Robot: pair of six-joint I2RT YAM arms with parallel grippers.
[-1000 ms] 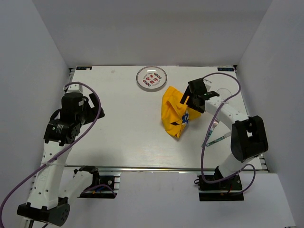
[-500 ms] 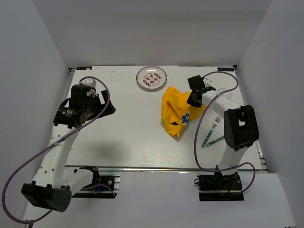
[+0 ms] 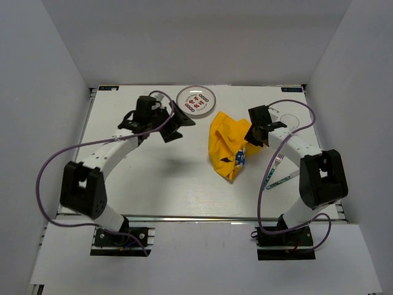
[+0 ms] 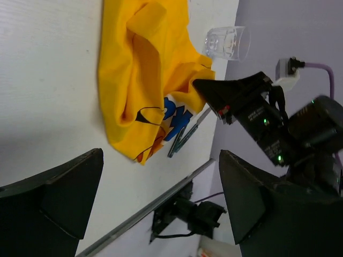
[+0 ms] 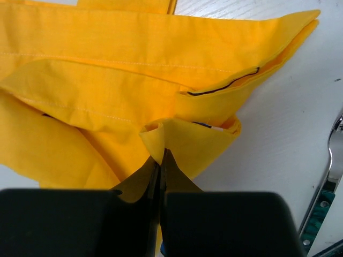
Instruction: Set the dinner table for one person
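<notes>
On the white dinner table (image 3: pixel 153 181) lies a crumpled yellow placemat (image 3: pixel 226 147) right of centre. My right gripper (image 3: pixel 253 134) is at the cloth's right edge, shut on a pinched fold of the placemat (image 5: pixel 134 64); the fingertips (image 5: pixel 162 152) meet under that fold. Reaching in from the left, my left gripper (image 3: pixel 178 126) hovers open with nothing in it, to the left of the cloth. The left wrist view looks across the placemat (image 4: pixel 144 80) at a clear glass (image 4: pixel 228 43), with my left gripper (image 4: pixel 161 155) wide open.
A clear glass (image 3: pixel 288 121) stands at the back right behind the right arm. A fork (image 3: pixel 274 166) and a green-handled utensil (image 3: pixel 284 180) lie right of the cloth. The patterned plate sits at the back middle. A metal rail (image 3: pixel 196 217) runs along the front edge.
The right gripper has shut on the placemat's edge. The left arm has swung from the table's left side toward the middle, and now sits beside the plate, still open.
</notes>
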